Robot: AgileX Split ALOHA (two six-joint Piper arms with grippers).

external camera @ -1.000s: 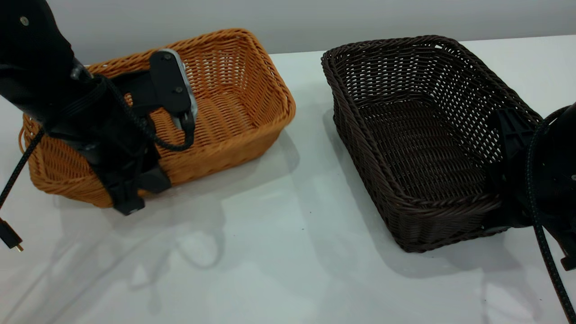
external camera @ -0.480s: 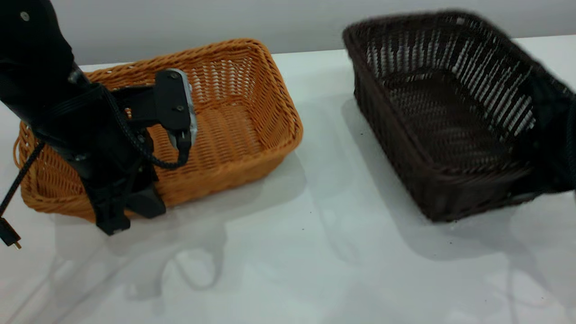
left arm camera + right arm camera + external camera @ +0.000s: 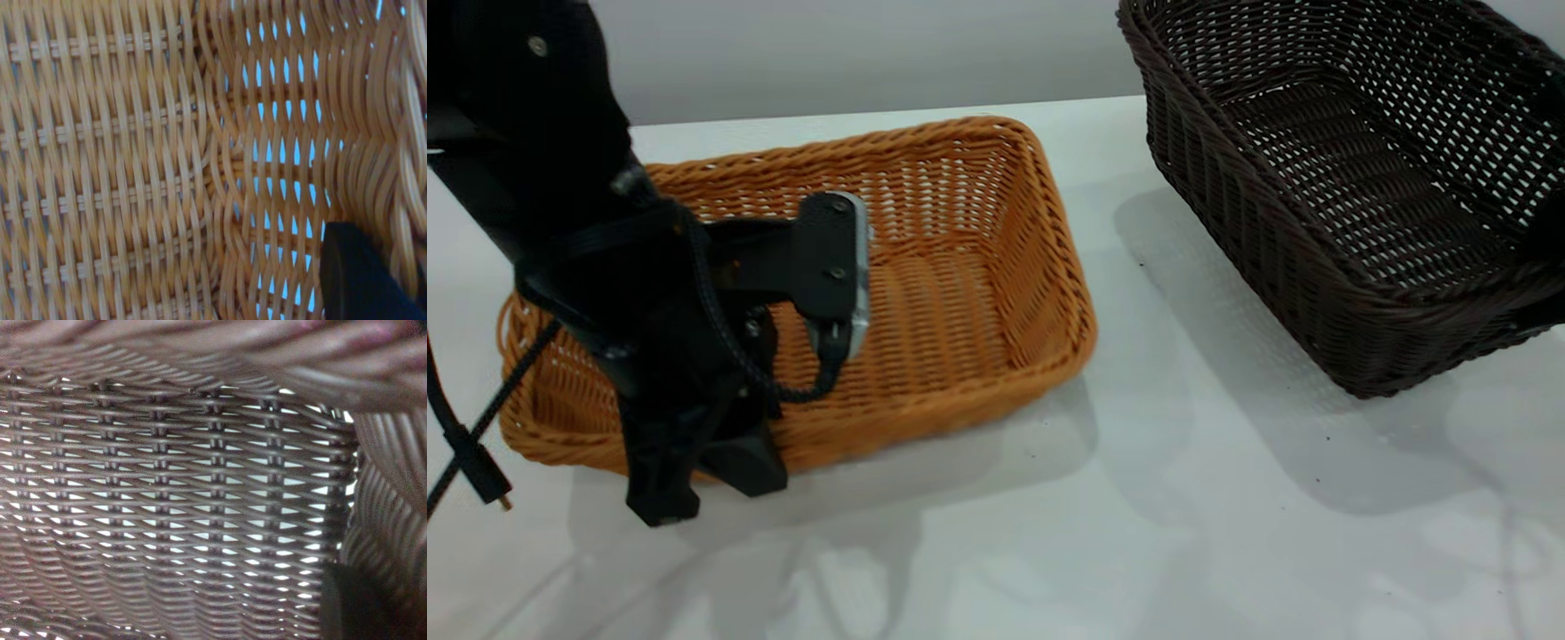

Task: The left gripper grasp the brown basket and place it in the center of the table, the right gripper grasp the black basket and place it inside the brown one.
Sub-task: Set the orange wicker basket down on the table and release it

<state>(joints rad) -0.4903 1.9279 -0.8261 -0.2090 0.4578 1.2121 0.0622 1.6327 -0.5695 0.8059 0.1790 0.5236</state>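
The left tool is clamped on the near wall of the brown basket, one finger inside it, the basket resting on the white surface toward its left. At the right edge, the right tool grips the black basket, held raised and tilted above the surface.

orange-tan woven brown basket upright on the white table, dark woven black basket right of it, tilted, raised off the table
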